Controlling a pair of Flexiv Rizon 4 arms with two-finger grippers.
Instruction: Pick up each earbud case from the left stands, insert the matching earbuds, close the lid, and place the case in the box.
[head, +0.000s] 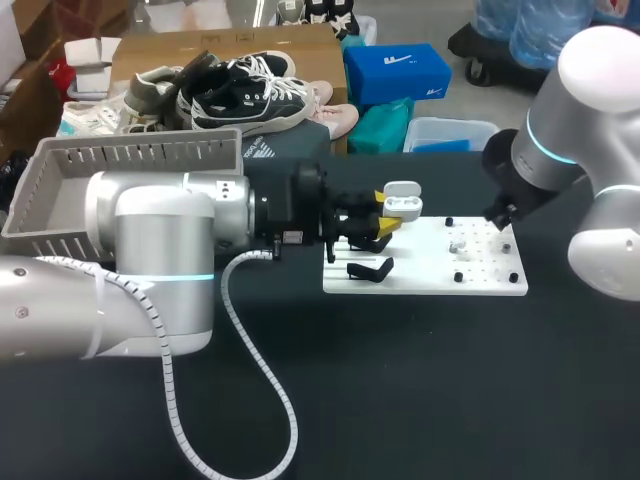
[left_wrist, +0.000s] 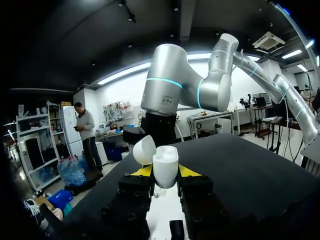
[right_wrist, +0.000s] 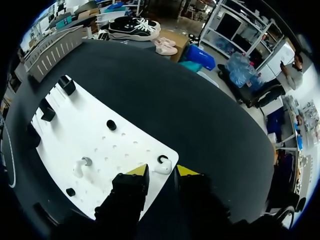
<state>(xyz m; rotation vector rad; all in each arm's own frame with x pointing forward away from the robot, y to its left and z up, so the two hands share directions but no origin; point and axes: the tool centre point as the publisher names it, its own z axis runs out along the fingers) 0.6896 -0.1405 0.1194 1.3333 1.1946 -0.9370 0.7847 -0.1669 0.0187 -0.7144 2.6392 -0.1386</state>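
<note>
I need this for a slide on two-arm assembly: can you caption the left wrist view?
Left hand grips the open earbud case above the white board, right arm beyond.

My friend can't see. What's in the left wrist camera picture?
The left gripper holds a white earbud case, its lid open, between its yellow-tipped fingers. Under it is a white board on a black table, and the right arm stands ahead of it.
</note>
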